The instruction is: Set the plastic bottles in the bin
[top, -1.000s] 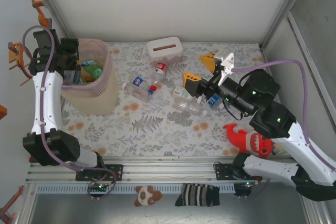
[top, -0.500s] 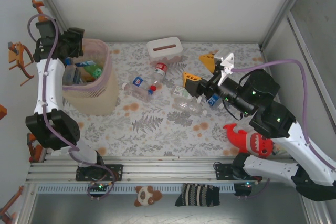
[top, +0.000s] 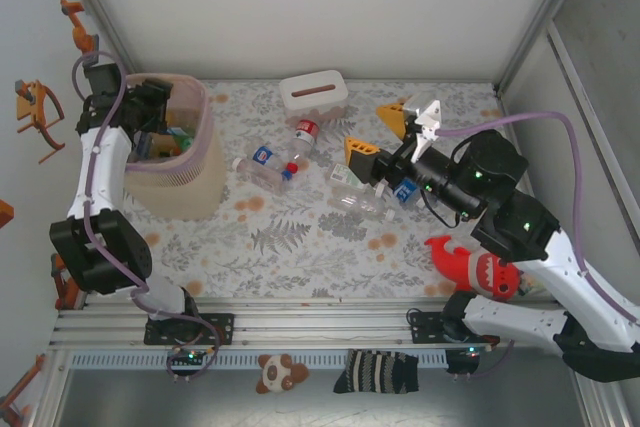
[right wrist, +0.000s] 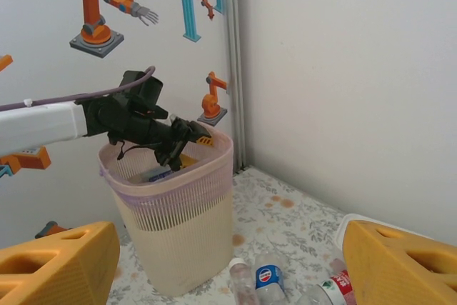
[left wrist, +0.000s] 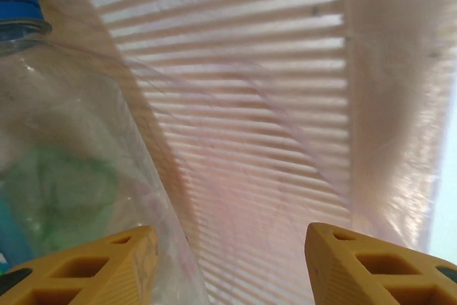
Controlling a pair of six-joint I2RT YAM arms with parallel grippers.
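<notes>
- Here, the bin (top: 185, 187) stands far left; loose plastic bottles (top: 262, 161) lie mid-table.
- A tissue box (top: 313, 94) sits behind them, and a red shark toy (top: 478, 269) lies near right.
- The left gripper (left wrist: 228, 262) is inside the bin, fingers apart, pinching nothing.
- The right gripper (top: 383, 137) is spread wide over the bottles, empty.

bin (top: 175, 187): tall, translucent pinkish-beige, latticed sides, rounded rim. stands upright at the far left of my desk (top: 300, 247). inside: green bottle (top: 182, 136); clear bottle (left wrist: 64, 126), blue cap, close to the inner wall.
on the desk, lying flat: blue-labelled bottle (top: 262, 159) right of the bin; red-labelled bottle (top: 305, 134) just beyond it; clear crumpled bottle (top: 355, 201) mid-desk.
</notes>
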